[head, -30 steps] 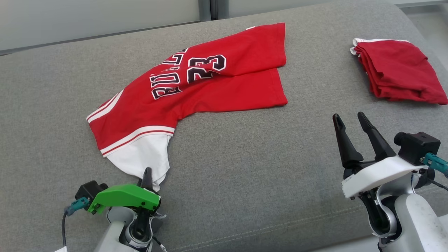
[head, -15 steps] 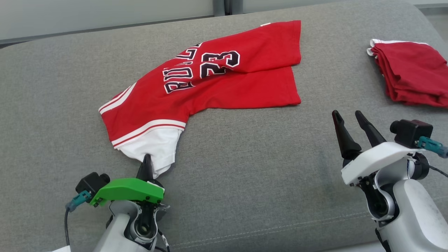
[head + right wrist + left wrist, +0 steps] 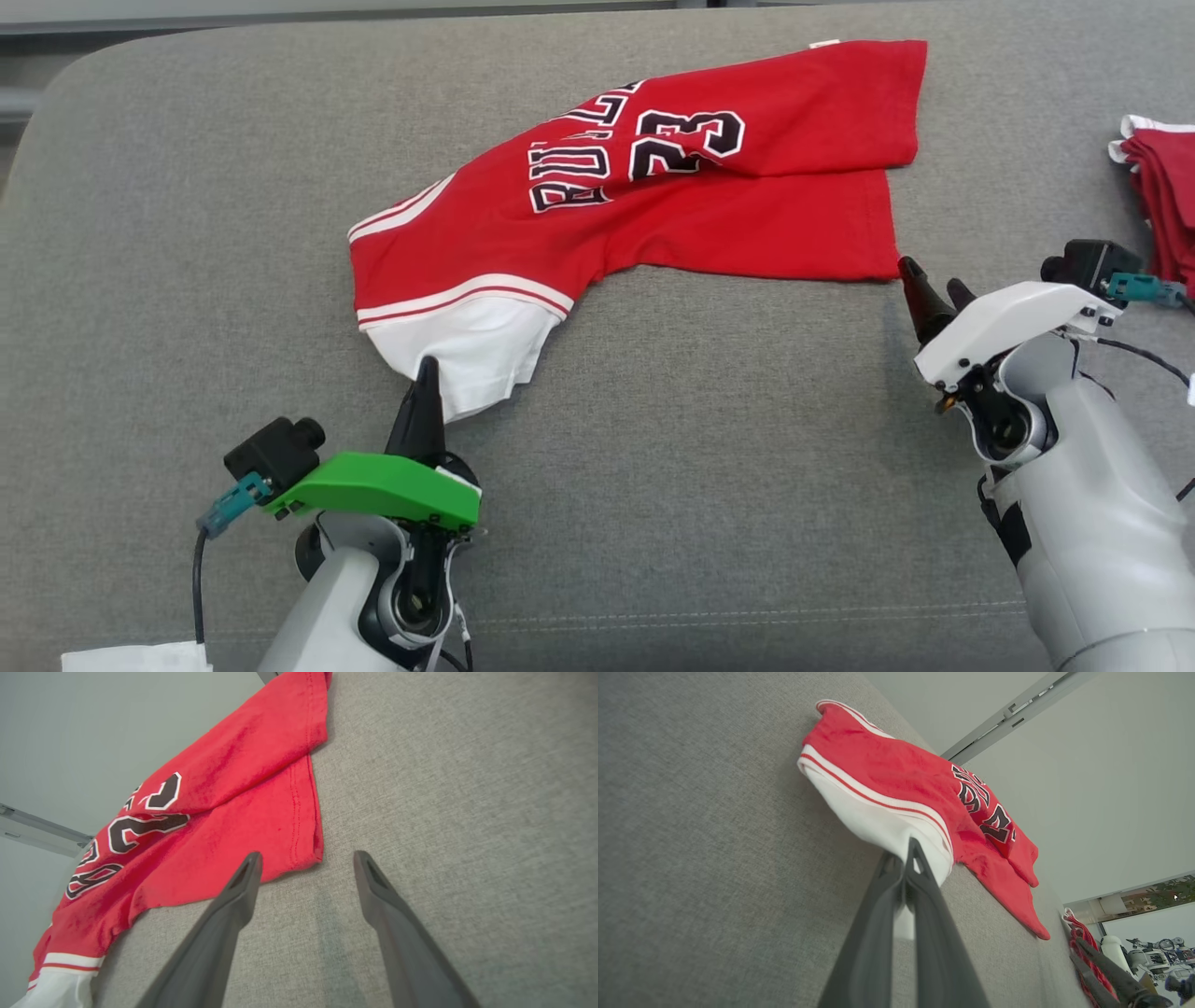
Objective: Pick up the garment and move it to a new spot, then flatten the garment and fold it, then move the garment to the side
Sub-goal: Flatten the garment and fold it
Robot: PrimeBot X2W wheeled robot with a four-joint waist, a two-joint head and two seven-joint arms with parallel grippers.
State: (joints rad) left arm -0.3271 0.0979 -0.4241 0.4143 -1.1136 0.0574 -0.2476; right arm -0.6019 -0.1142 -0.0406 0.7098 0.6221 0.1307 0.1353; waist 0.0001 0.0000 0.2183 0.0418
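The garment (image 3: 672, 196) is a red jersey with dark lettering, the number 23 and a white sleeve, lying crumpled on the grey cushion (image 3: 700, 467). My left gripper (image 3: 427, 373) is shut on the near edge of the white sleeve. In the left wrist view its fingers (image 3: 920, 891) are pressed together with white cloth of the garment (image 3: 896, 779) pinched between them. My right gripper (image 3: 934, 283) stands open at the garment's near right hem corner. In the right wrist view the right gripper (image 3: 307, 858) has that corner of the garment (image 3: 224, 826) between its fingertips, untouched by either.
A folded red cloth pile (image 3: 1162, 201) lies at the cushion's far right, also in the left wrist view as the pile (image 3: 1078, 942). A white object (image 3: 131, 658) shows at the bottom left. The cushion's rounded back edge runs along the top.
My left gripper has closed on the white sleeve. My right gripper has moved forward to the garment's hem corner. The head camera has turned, shifting the whole picture.
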